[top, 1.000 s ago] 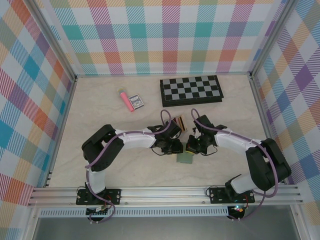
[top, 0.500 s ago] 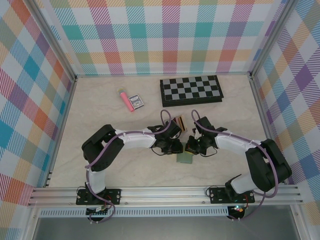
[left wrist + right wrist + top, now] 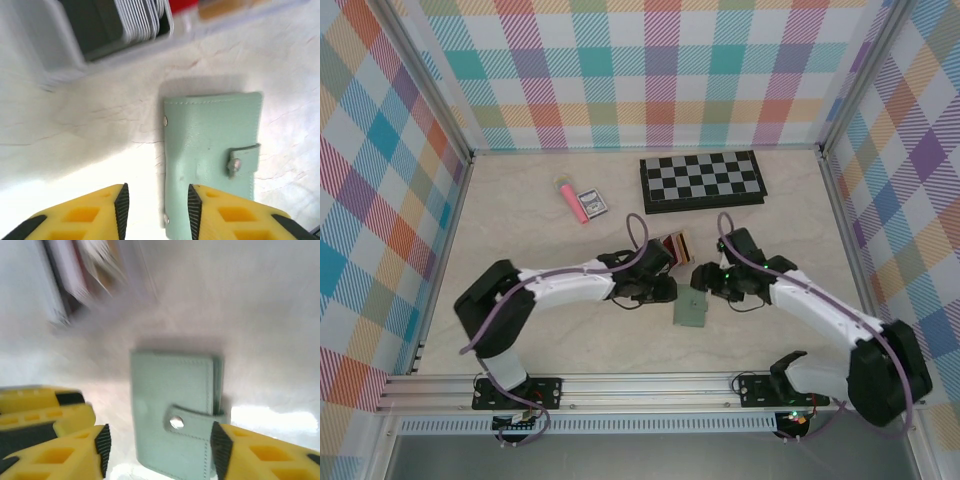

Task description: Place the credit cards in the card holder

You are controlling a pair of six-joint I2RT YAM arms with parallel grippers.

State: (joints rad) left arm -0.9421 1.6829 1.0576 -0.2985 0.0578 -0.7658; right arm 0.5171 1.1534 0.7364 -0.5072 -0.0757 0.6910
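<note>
The sage-green card holder (image 3: 690,310) lies closed on the table, its tab (image 3: 243,157) snapped shut. My left gripper (image 3: 156,210) hovers open just above it, and the holder's left edge sits under the gap between the jaws. My right gripper (image 3: 160,452) is open too, its fingers spread about as wide as the holder (image 3: 172,415) beneath them. In the top view the left gripper (image 3: 670,293) and right gripper (image 3: 700,280) face each other over the holder's far end. The credit cards (image 3: 186,5) stand upright in a pale slotted rack (image 3: 675,247) just beyond, with red, orange and dark ones showing.
A black-and-white chessboard (image 3: 703,180) lies at the back. A pink marker (image 3: 570,198) and a small dark packet (image 3: 592,204) sit at the back left. Metal rails and checked walls close in the table on three sides.
Both arms have stretched out and risen, their elbows moving outward. The grippers have shifted slightly away from the holder's near end, so more of it shows.
</note>
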